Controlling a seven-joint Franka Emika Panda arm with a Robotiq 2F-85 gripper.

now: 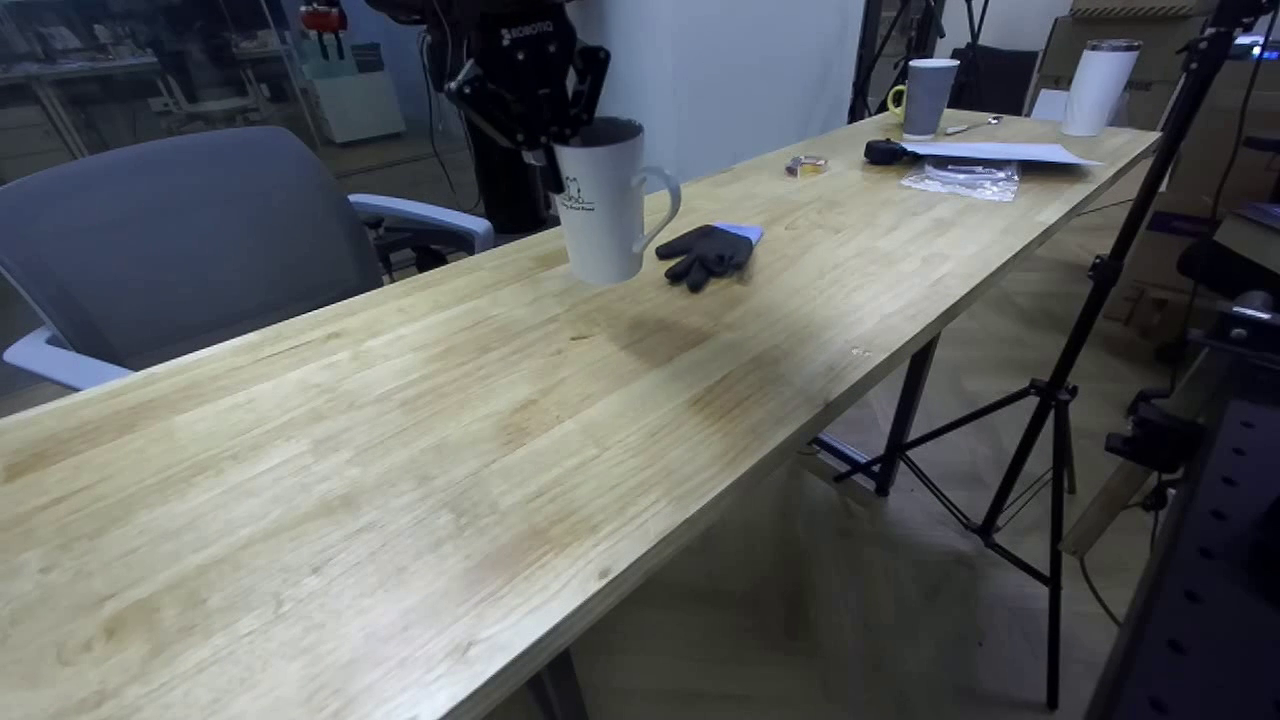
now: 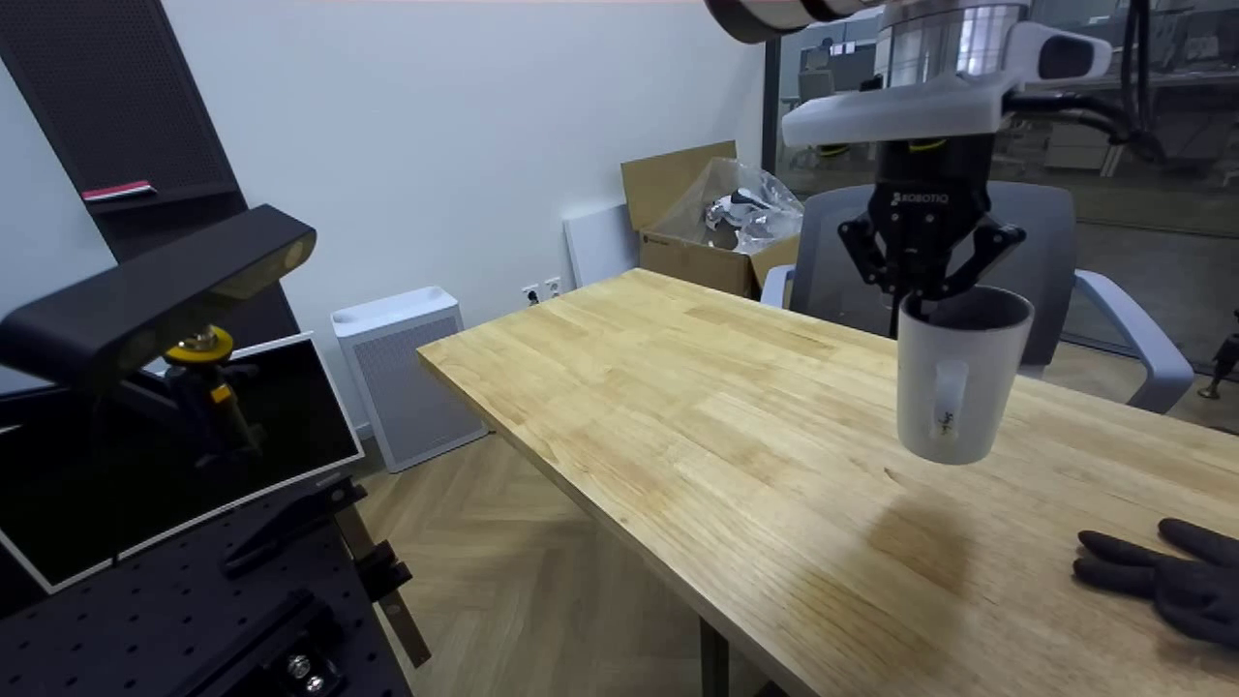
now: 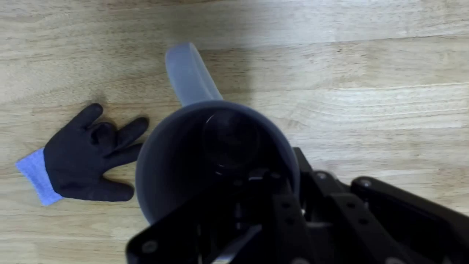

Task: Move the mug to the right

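Observation:
The white mug [image 1: 605,225] with a loop handle and a small dark logo hangs upright above the wooden table [image 1: 450,430]. In both exterior views, its shadow lies on the table apart from its base. It also shows in an exterior view [image 2: 958,387], where the handle faces the camera. My gripper [image 1: 558,162] is shut on the mug's wall at the rim, one finger inside and one outside. In the wrist view, I look into the mug's dark inside [image 3: 176,161] past the gripper [image 3: 295,176]; the inner fingertip is hard to make out in the dark.
A black glove with a blue cuff [image 1: 708,252] lies beside the mug on the table. Farther along are a small wrapped item [image 1: 806,166], a plastic bag [image 1: 965,180], papers [image 1: 1000,152], a grey cup [image 1: 930,100] and a white tumbler [image 1: 1100,90]. A chair [image 1: 190,240] stands at the edge.

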